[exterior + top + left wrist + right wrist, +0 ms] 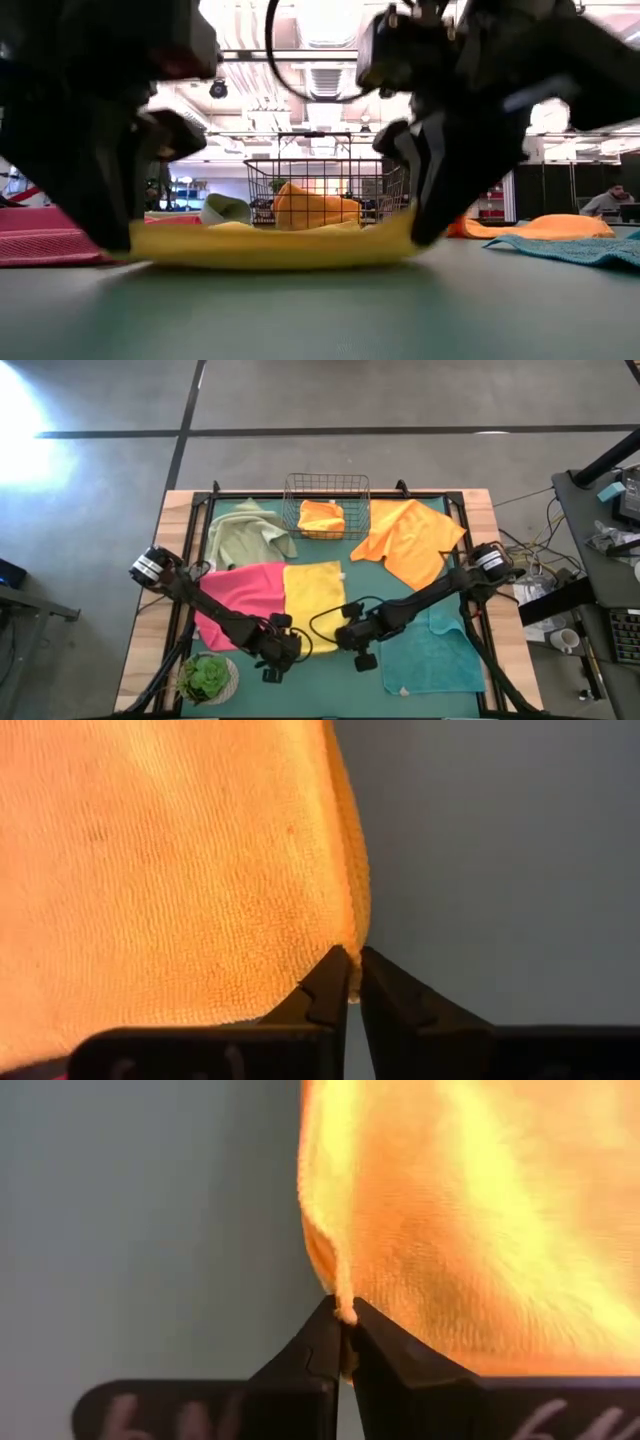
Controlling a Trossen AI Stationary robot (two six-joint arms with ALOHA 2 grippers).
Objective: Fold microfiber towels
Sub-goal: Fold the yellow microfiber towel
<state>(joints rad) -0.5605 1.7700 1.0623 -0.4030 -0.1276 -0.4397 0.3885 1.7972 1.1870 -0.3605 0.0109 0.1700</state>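
Both claws, left [283,650] and right [352,636], pinch the yellow towel's [313,605] near corners; wire basket [326,485] holds an orange towel [322,517].

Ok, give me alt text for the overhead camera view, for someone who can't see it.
Seen from above, the left gripper and right gripper each pinch a near corner of the yellow towel on the dark-green mat. A pink towel overlaps its left edge. A wire basket behind holds a folded orange towel.

One camera looks straight down, one skims level across the mat, and both wrist cameras press close; all share the yellow towel [314,603].
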